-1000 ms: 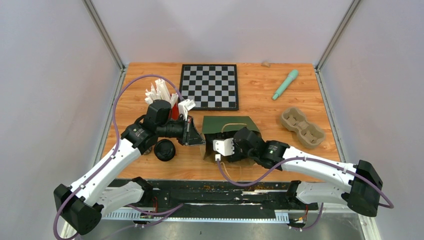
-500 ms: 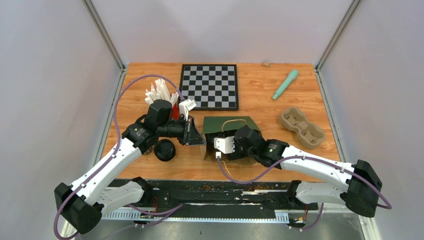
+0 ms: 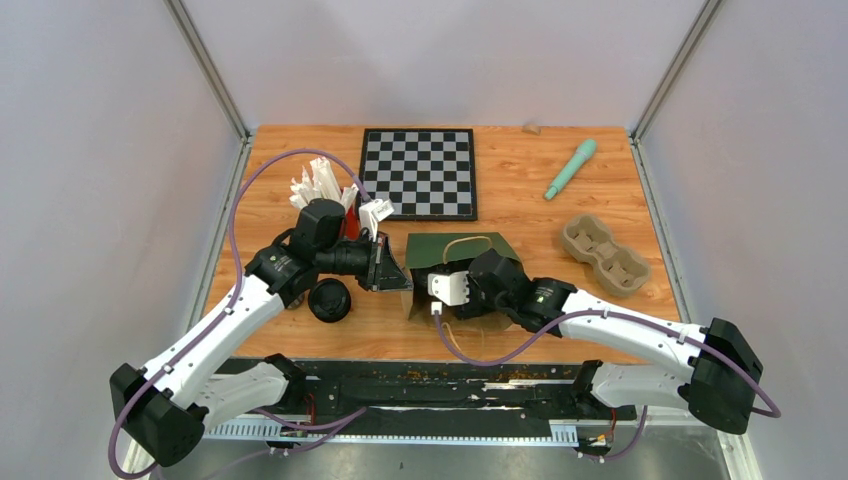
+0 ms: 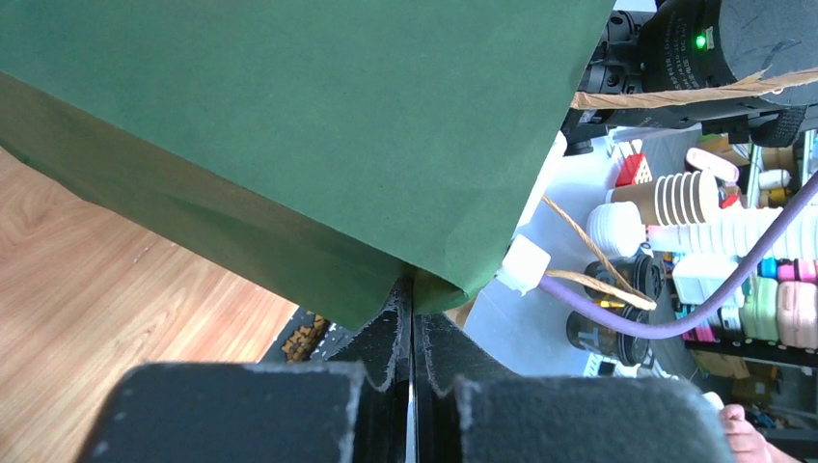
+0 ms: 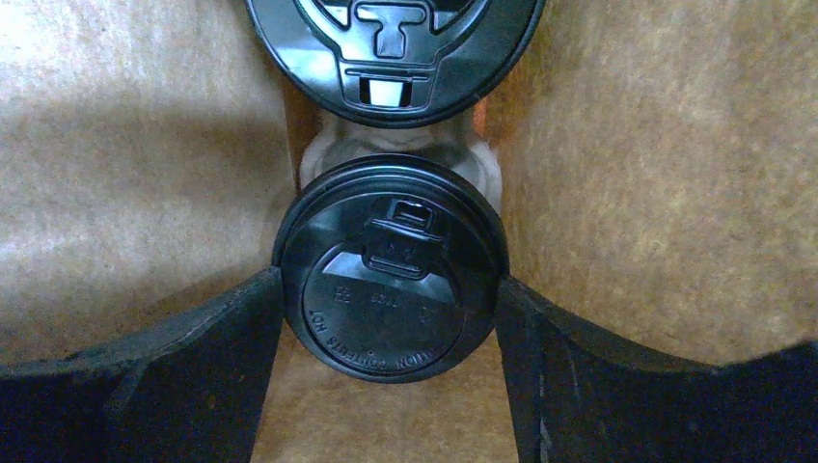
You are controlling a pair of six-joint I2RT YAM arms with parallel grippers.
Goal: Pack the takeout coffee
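The green paper bag (image 3: 455, 248) stands at the table's middle, and my left gripper (image 4: 413, 289) is shut on the edge of the bag (image 4: 289, 125), pinching the paper. My right gripper (image 5: 389, 299) reaches down inside the bag. Its two fingers press against both sides of a takeout coffee cup (image 5: 391, 280) with a black lid. A second lidded cup (image 5: 394, 58) sits just beyond it in the bag. Another black-lidded cup (image 3: 329, 299) stands on the table below my left wrist.
A red cup of white wrapped straws (image 3: 330, 195) stands behind my left arm. A chessboard (image 3: 419, 172) lies at the back, a teal tool (image 3: 570, 168) back right, and a cardboard cup carrier (image 3: 604, 253) right of the bag.
The right arm has edged slightly to the left. Both grips look the same as before.
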